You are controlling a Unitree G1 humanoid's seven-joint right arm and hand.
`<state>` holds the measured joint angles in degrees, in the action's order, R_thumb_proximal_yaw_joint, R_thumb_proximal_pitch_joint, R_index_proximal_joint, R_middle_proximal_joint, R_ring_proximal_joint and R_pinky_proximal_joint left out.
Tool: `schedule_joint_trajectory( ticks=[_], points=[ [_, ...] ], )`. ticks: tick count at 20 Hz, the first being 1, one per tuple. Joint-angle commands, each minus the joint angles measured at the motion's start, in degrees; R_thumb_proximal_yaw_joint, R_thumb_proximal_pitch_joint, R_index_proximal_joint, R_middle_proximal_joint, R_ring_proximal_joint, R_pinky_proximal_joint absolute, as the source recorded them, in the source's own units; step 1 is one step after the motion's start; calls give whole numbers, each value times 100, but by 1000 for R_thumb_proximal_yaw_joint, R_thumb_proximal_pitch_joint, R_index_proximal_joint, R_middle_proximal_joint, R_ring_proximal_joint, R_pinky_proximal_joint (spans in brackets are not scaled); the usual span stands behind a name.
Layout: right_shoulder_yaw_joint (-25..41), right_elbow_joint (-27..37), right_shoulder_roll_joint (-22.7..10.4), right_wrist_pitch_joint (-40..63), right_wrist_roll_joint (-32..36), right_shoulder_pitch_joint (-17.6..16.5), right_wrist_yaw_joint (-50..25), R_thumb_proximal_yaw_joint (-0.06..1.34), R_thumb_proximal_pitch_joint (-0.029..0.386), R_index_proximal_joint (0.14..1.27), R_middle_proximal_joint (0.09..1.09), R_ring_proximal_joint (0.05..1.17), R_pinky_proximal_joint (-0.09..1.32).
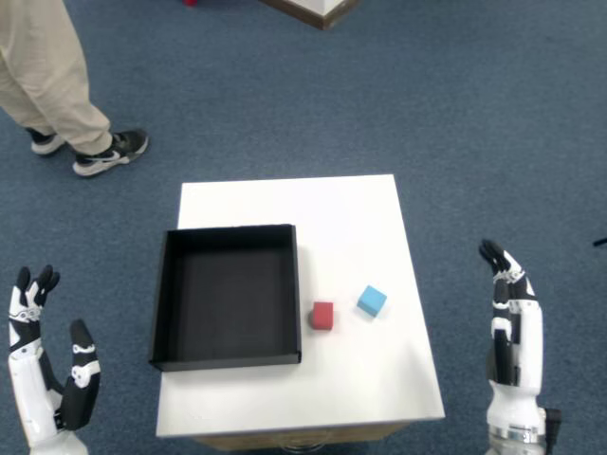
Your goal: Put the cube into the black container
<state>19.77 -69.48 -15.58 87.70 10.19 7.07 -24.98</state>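
From my head view, looking straight down, a white surface (pixel 332 204) stands on blue carpet (pixel 474 95). On its left half sits the black container (pixel 167 284), a shallow square tray with low walls, and I see nothing inside it. Its left wall runs close along the surface's left edge, and its near wall lies a little back from the near edge.

Two cubes lie on the bare white part to the right of the container. The red cube (pixel 323 316) sits just beside the container's right wall, apart from it by a thin strip of white. The blue cube (pixel 372 300) lies a little further right and slightly farther from me, turned at an angle, near the red one but not touching it. Neither cube is in the container.

My right robot hand (pixel 512 327) hangs off the right side of the surface, over the carpet, well apart from both cubes. Its fingers are stretched out straight and point away from me; it holds nothing and touches nothing. My left robot hand (pixel 43 365) is at the lower left corner, also beside the surface and over the carpet, fingers spread and empty.

At the top left a person's legs (pixel 47 76) in beige trousers and dark-and-white shoes stand on the carpet, well away from the surface.
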Motion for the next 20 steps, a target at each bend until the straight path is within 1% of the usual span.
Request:
schedule_joint_trajectory(
  ticks=[1, 7, 14, 20],
  points=[
    [-142, 78, -98, 379, -47, 130, -9, -9, 278, 318, 260, 272, 41],
    [-210, -12, -78, 342, -128, 154, -11, -8, 285, 314, 257, 274, 48],
    [-269, -40, -92, 429, -210, 70, -2, -7, 281, 304, 251, 270, 41],
    [-308, 25, -159, 399, -225, 177, 8, -6, 275, 303, 252, 266, 25]
  ],
)
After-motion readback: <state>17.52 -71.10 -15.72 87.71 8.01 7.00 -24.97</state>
